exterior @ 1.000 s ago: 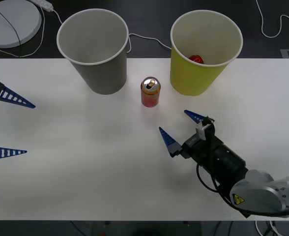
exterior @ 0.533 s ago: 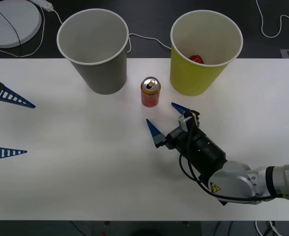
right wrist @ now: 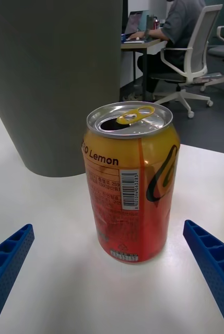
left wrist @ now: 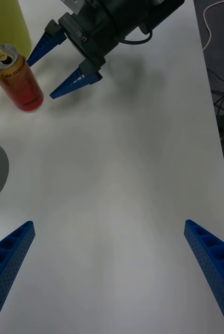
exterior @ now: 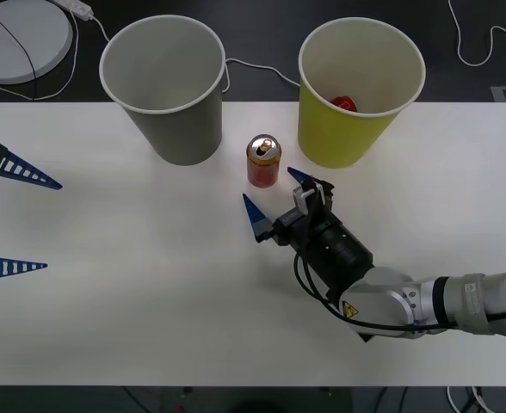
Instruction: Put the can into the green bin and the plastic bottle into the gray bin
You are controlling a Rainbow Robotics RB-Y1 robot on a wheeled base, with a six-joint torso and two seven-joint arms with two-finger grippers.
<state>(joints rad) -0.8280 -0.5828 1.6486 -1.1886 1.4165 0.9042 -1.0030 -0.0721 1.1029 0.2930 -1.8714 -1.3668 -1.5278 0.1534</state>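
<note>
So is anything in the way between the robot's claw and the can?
No, nothing visible. The right gripper is open just short of the can, with only bare table between them. The left gripper waits open at the table's left edge.

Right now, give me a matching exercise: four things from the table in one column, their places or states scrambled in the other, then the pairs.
1. can
2. green bin
3. gray bin
4. right gripper

A. open, just short of the can
B. holds something red
C. upright between the two bins
D. stands on the robot's left side

Pairs: 1-C, 2-B, 3-D, 4-A
</note>
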